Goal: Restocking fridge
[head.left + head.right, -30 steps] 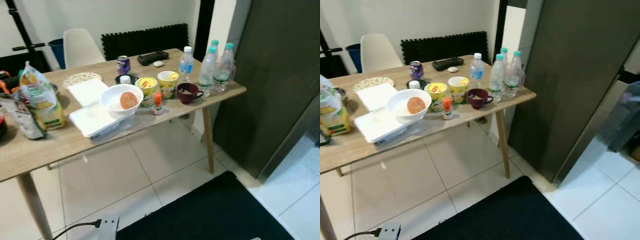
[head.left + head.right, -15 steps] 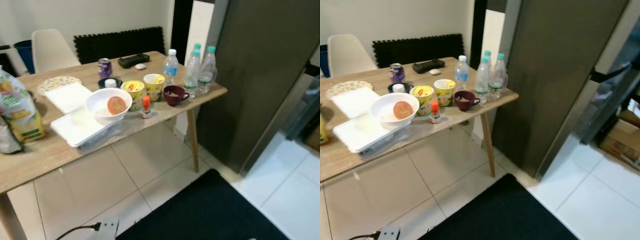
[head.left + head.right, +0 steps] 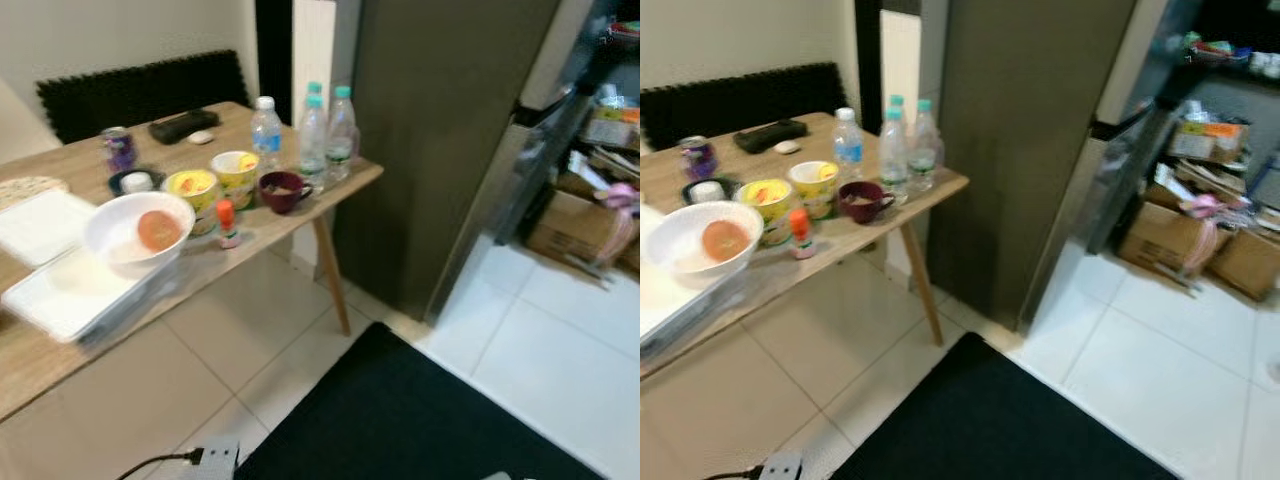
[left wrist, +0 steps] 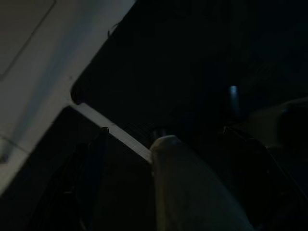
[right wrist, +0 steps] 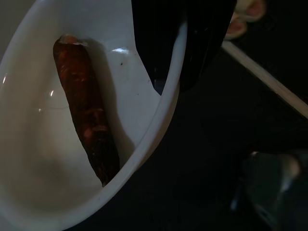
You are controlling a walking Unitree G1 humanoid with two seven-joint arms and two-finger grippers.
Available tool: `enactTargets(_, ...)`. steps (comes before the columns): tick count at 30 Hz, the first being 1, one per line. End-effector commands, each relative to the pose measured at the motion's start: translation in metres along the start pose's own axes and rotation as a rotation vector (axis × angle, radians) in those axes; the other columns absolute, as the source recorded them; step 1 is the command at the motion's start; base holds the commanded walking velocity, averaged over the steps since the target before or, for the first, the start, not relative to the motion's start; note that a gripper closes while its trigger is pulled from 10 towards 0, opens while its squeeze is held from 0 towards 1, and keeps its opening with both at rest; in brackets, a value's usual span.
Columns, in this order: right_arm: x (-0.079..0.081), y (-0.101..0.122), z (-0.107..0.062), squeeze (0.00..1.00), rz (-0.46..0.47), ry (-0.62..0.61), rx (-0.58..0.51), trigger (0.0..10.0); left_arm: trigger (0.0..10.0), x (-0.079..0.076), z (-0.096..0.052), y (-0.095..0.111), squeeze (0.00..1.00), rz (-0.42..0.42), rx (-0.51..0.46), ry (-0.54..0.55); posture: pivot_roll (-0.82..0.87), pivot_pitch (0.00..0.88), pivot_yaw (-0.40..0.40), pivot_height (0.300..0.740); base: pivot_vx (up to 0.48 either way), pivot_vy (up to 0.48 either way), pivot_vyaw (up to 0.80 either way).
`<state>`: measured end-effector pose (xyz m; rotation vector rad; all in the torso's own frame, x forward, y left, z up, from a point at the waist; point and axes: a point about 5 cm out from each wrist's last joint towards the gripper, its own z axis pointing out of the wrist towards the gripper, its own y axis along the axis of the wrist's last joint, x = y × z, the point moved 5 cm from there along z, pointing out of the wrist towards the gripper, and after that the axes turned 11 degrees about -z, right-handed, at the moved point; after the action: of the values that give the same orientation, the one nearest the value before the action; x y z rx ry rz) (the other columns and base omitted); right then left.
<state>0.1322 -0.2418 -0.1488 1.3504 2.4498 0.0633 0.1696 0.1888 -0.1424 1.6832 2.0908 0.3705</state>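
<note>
The right gripper [image 5: 168,72] grips the rim of a white bowl [image 5: 43,178]: one black finger [image 5: 154,43] lies inside the rim, the other outside it, and the two are closed narrowly on the wall. Inside the bowl, beside the inner finger and apart from it, lies a reddish-brown sausage [image 5: 89,125]. Beyond the fingers the ground is dark.

The left wrist view is very dark; the state of the left gripper's fingers cannot be determined. A black mat [image 4: 159,57] and a pale floor [image 4: 33,62] lie below it.

In the head views, the tall dark fridge [image 3: 1025,150] stands just beside the end of a wooden table [image 3: 190,265]. On the table stand four water bottles [image 3: 315,135], a maroon mug [image 3: 282,192], two yellow cups [image 3: 215,183], a second white bowl holding an orange fruit [image 3: 158,230], and a white tray [image 3: 55,295]. Cardboard boxes [image 3: 1185,240] lie on the floor past the fridge.
</note>
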Motion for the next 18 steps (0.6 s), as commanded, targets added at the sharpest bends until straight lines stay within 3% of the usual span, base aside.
enactTargets(1,-0.0029,-0.0019,-0.0004,0.0,-0.013,-0.006,0.005,10.0,10.0,-0.0029,0.0009,0.0038,0.0,0.004,-0.011,-0.006,0.0,0.0,-0.025,0.74,0.0,0.0,-0.8)
enactTargets(18,-0.0037,-0.0025,-0.0006,0.0,-0.032,-0.013,-0.004,10.0,10.0,-0.0039,0.0008,0.0022,0.0,0.014,-0.003,-0.017,-0.01,0.0,-0.029,0.74,0.0,0.0,-0.75)
